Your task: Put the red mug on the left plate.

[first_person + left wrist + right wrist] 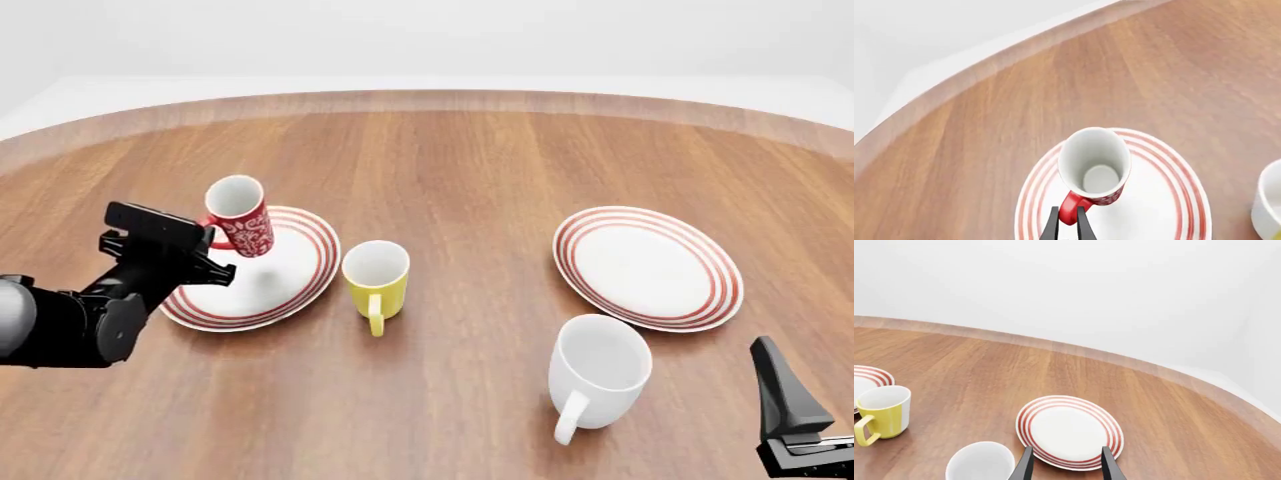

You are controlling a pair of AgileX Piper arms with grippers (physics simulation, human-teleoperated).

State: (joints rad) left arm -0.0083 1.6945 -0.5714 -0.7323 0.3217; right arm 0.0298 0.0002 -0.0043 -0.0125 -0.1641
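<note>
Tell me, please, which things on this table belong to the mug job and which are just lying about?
Belonging to the job:
- red mug, handle pinched in the left claw
- left plate, under the mug

Just lying about:
- yellow mug beside that plate
- white mug
- right plate
- right claw, open, holding nothing

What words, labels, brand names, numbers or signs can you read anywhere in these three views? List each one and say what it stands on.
There are none.
The red mug carries only a white floral pattern, no letters.
The left plate and the right plate carry only red rings.
The yellow mug and the white mug are plain.
The wooden table shows no markings.
</note>
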